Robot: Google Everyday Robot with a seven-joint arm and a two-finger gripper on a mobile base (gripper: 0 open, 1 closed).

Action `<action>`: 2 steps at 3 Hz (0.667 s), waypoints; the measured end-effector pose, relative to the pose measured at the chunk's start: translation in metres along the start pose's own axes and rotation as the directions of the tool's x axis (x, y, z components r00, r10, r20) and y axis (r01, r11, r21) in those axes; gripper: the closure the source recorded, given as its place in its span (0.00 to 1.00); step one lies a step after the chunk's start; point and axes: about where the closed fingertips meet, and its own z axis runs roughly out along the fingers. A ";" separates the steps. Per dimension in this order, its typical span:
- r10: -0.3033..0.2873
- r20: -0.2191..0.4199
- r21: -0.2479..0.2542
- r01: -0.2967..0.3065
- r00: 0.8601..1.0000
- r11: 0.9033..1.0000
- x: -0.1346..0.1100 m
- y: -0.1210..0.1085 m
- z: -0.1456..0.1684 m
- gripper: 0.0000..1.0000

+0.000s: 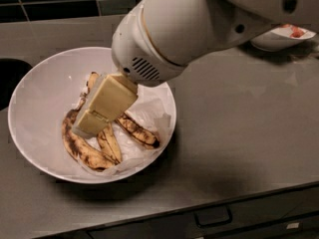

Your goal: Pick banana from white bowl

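gripper tilted down-left inside white bowl | grip state: cannot tell | banana lies on paper just below-near its tip | long axis far-left to near-right

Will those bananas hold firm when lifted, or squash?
Likely soft: the bananas are heavily browned, so they may squash. The crumpled paper under them might lift too. The gripper sits over them inside the white bowl.
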 end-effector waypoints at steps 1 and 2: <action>-0.013 0.002 0.008 0.013 1.000 1.000 -0.006 0.003 -0.004 0.00; 0.022 0.003 -0.010 -0.022 1.000 1.000 -0.009 0.009 0.004 0.00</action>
